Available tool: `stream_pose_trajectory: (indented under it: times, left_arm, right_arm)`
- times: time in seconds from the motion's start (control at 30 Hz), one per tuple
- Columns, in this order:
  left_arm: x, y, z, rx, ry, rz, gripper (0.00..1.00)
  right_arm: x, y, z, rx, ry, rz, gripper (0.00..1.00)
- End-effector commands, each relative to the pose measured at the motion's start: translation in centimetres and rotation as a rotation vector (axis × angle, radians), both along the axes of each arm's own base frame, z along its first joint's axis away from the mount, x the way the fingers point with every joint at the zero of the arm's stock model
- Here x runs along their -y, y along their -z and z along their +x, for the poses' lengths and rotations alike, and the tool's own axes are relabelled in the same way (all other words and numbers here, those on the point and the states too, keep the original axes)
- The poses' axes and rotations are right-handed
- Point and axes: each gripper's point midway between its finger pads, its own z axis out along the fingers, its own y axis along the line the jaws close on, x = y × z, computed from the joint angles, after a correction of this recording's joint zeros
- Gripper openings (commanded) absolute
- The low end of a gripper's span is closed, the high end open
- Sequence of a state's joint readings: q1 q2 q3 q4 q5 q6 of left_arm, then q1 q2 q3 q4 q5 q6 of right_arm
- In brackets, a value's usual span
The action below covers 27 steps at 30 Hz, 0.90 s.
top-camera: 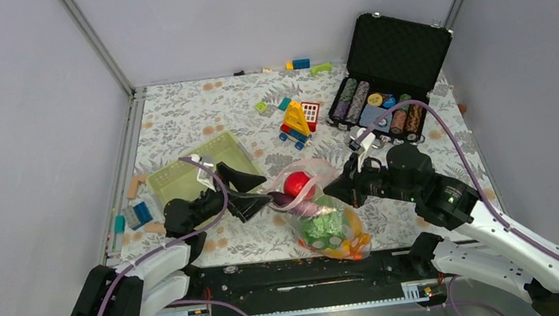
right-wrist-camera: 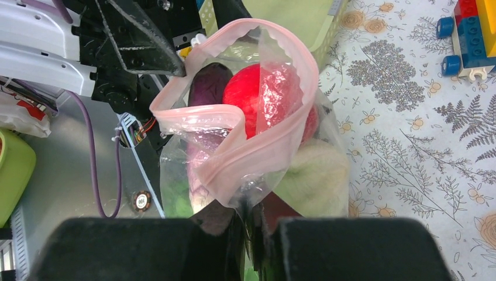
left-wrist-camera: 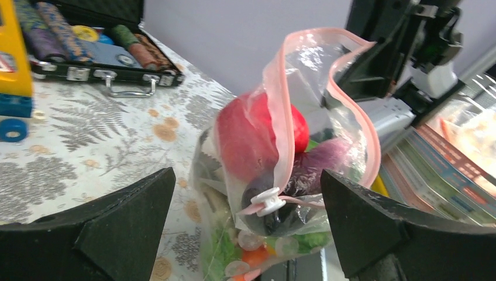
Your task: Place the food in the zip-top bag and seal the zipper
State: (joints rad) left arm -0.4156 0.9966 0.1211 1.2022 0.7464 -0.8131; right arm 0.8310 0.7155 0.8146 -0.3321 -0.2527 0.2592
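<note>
Stuffed zip-top bag [top-camera: 323, 217] held up with its mouth gaping, between two robot hands at the front of the tabletop [top-camera: 177, 122].
The right hand [right-wrist-camera: 252, 234] is pressed together, pinching the bag's rim; the left hand [top-camera: 253, 194] is spread wide, facing the white slider [left-wrist-camera: 266, 202]. The red round food [top-camera: 296, 183] bulges at the mouth, so the pink zipper [left-wrist-camera: 281, 146] may jam on it, or the floppy plastic may slip from the pinch. The clear, crumpled bag shows green, orange and purple pieces inside.

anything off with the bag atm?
Yes. The zip-top bag gapes at the mouth, and its zipper is kinked: one stretch is folded over itself rather than running straight. The red round food sits high in the opening. The right gripper pinches the bag's edge; the left gripper is open by the slider.
</note>
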Motion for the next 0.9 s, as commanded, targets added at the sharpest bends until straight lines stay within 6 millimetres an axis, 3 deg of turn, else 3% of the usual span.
stream_pose_trajectory:
  times: [0.0,0.2,0.37,0.5,0.53,0.73,0.8,0.87]
  left_arm:
    - [0.1,-3.7,-3.1,0.195,0.136,-0.064,0.99]
    - [0.0,-4.5,-3.5,0.200,0.142,-0.056,0.96]
    - [0.9,-3.1,-0.9,0.105,0.074,0.025,0.77]
    - [0.7,-3.2,0.2,0.107,0.009,0.045,0.69]
    - [0.6,-3.5,0.2,0.115,-0.002,0.046,0.65]
    - [0.9,-3.5,0.0,0.119,0.000,0.067,0.15]
    - [1.2,-3.3,-0.3,0.116,0.016,0.069,0.03]
    - [1.4,-3.3,-0.6,0.118,0.032,0.073,0.00]
  right_arm:
    - [-0.2,-3.0,0.3,0.047,0.008,0.061,0.10]
    - [-0.4,-3.4,0.3,0.049,0.008,0.067,0.10]
    - [-0.8,-3.6,-0.3,0.042,-0.038,0.077,0.10]
    - [-0.8,-3.7,-0.8,0.045,-0.060,0.088,0.11]
    - [-0.7,-3.8,-0.8,0.046,-0.059,0.088,0.11]
    - [-0.8,-3.8,-0.8,0.045,-0.062,0.086,0.11]
    - [-0.8,-3.8,-0.8,0.047,-0.061,0.085,0.12]
    - [-0.8,-3.9,-0.8,0.052,-0.062,0.086,0.12]
